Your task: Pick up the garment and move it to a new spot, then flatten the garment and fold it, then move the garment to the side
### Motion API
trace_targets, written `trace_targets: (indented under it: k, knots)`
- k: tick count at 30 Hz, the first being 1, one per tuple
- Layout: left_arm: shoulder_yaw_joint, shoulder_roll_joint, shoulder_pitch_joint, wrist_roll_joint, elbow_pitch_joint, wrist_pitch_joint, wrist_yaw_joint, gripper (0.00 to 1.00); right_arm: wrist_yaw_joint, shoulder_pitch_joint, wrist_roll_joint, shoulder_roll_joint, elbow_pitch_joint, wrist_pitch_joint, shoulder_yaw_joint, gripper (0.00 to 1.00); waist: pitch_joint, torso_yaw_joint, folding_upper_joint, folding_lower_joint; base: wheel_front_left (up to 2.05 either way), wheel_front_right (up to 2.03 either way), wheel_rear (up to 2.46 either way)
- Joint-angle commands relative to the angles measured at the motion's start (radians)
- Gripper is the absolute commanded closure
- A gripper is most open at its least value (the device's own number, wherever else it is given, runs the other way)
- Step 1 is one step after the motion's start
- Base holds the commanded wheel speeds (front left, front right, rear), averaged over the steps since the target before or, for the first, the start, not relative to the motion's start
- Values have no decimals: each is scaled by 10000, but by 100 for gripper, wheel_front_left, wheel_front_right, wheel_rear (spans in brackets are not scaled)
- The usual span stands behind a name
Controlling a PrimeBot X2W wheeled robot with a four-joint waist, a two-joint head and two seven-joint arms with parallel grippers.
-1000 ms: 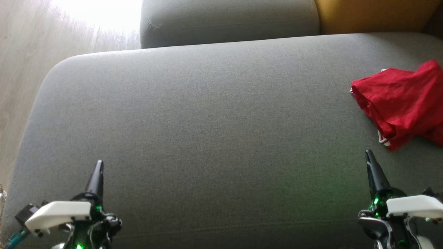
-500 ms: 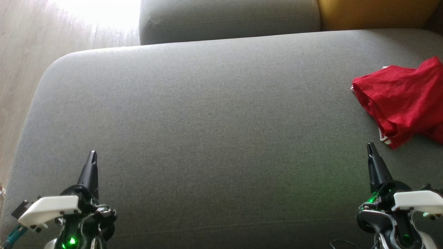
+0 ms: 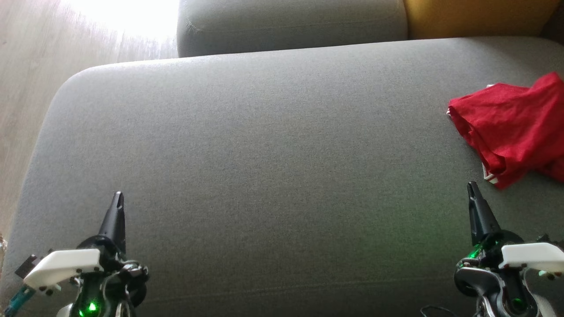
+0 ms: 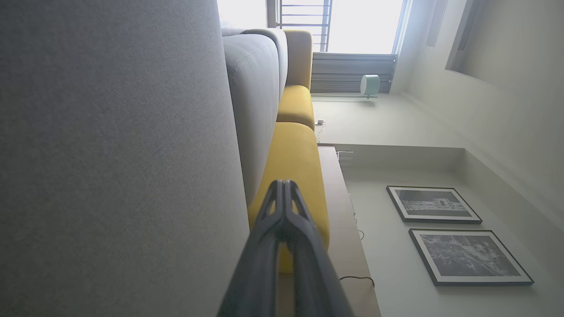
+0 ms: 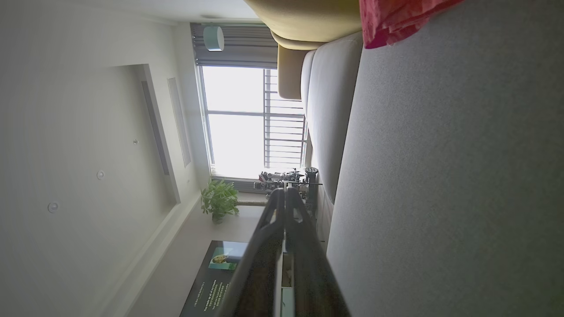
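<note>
a crumpled red garment (image 3: 511, 132) lies on the grey seat cushion (image 3: 273, 167), at the cushion's right end, running off the head view's edge there; a bit of white trim shows at its near corner. the left gripper (image 3: 117, 194) hangs over the cushion's near left part, its two dark fingers pressed together into a single point with nothing between them. the right gripper (image 3: 471, 185) hangs over the cushion's near right part, fingers likewise closed tight and empty, its tip just short of the garment's near corner and not touching it. behind the seat cushion's far edge stand a grey back cushion (image 3: 291, 26) and, further right, a yellow cushion (image 3: 476, 17). past the seat cushion's left end lies pale wood floor (image 3: 26, 88)
</note>
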Motion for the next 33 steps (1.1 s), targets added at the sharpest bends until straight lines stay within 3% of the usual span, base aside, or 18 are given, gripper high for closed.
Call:
trace_targets:
  k: [1,33]
  knots:
    - [375,111,-522,42,-274,54,-73,100,-2,-557,59,-129,-325,58,176,100,-1,0,0,1,0,0,0]
    - [476,39,-530,127,-269,135,-73,100,-2,-557,59,-129,-324,57,177,100,-1,0,0,1,0,0,0]
